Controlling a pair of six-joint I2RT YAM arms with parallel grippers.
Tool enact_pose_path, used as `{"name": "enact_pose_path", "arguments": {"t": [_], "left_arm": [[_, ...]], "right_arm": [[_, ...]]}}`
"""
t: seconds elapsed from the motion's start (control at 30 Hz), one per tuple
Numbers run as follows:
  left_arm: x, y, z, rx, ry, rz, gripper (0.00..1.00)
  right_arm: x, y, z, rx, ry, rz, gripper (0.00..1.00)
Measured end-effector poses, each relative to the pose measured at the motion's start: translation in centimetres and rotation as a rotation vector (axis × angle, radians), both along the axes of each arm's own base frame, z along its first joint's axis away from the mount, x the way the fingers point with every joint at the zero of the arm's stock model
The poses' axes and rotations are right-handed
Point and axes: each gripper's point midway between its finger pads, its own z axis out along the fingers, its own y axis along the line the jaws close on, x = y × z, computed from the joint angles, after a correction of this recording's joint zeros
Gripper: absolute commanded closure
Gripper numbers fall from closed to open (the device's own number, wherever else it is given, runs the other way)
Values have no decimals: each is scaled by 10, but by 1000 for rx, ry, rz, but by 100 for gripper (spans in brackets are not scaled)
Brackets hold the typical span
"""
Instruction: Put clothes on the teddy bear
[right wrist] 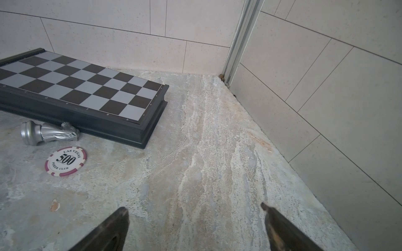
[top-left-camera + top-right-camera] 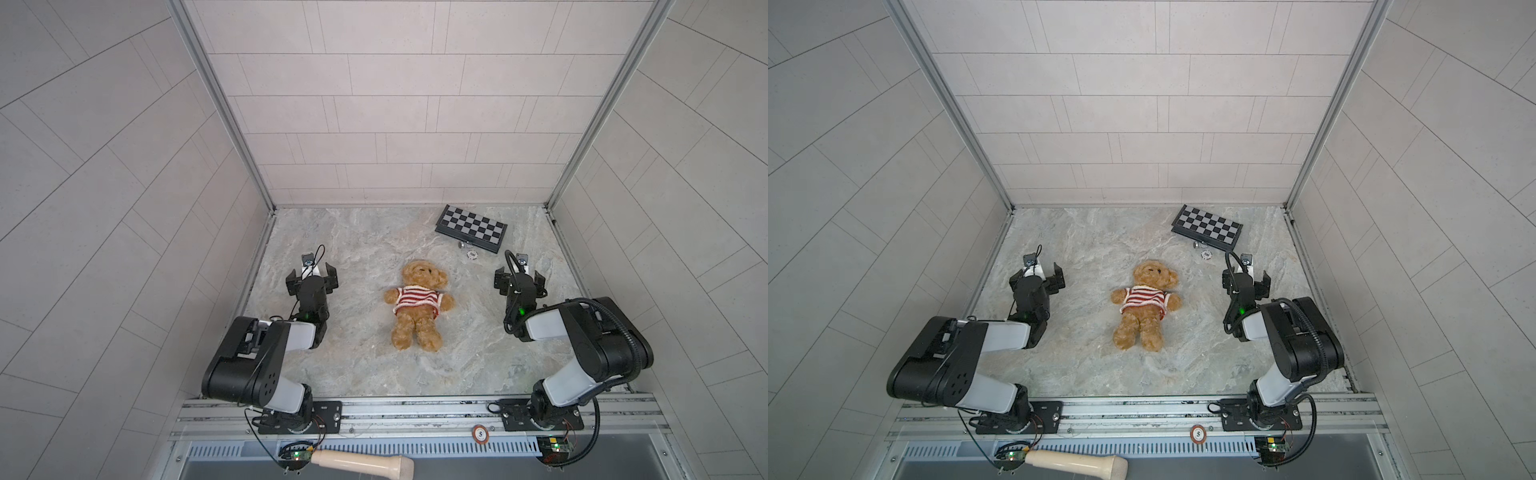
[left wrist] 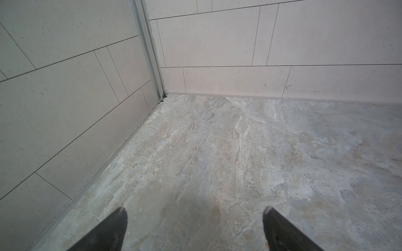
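Observation:
The teddy bear (image 2: 418, 305) (image 2: 1144, 305) lies on its back in the middle of the stone table, head toward the back wall. A red-and-white striped sweater (image 2: 417, 299) (image 2: 1144, 298) covers its torso, with both arms sticking out of it. My left gripper (image 2: 311, 277) (image 2: 1039, 277) (image 3: 194, 211) stands open to the bear's right, well apart from it, with only bare table between its fingers. My right gripper (image 2: 520, 277) (image 2: 1246, 279) (image 1: 193, 208) stands open to the bear's left, also empty. Neither wrist view shows the bear.
A folded chessboard (image 2: 471, 227) (image 1: 82, 91) lies at the back right, with a silver chess piece (image 1: 49, 133) and a poker chip (image 1: 66, 160) beside it. Tiled walls (image 2: 124, 187) close in three sides. Another chip (image 2: 480, 434) and a beige handle (image 2: 365, 460) lie by the front rail.

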Motion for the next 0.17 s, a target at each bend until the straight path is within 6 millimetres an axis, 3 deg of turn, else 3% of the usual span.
{"name": "enact_pose_path", "arguments": {"t": [0.17], "left_arm": [[0, 0, -1, 0, 6, -1, 0]], "right_arm": [[0, 0, 0, 0, 0, 0, 1]]}}
